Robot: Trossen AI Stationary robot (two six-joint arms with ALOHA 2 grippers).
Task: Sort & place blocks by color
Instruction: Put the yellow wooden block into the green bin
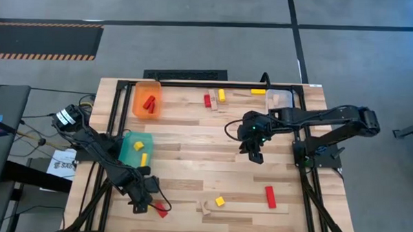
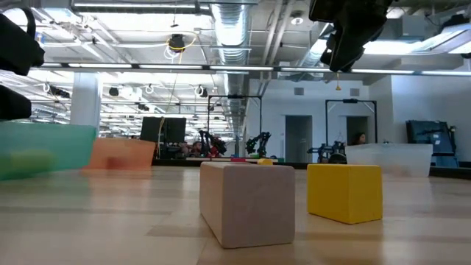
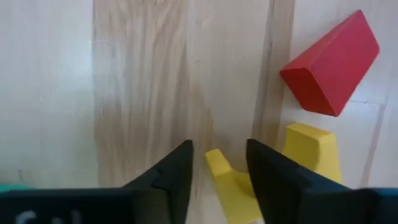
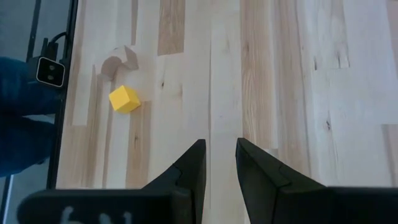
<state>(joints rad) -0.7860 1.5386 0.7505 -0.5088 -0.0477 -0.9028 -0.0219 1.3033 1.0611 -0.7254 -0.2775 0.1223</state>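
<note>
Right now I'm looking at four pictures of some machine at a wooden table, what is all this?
It is a robot with two dark arms. One picture looks down from above, one looks level along the table top, and two come from cameras on the wrists. Small blocks lie scattered on the wooden table: a red bar, a yellow cube, others. An orange bin holds red blocks, a teal bin yellow ones. The left gripper is down around a yellow piece, beside a red block. The right gripper hangs empty above bare wood.
</note>
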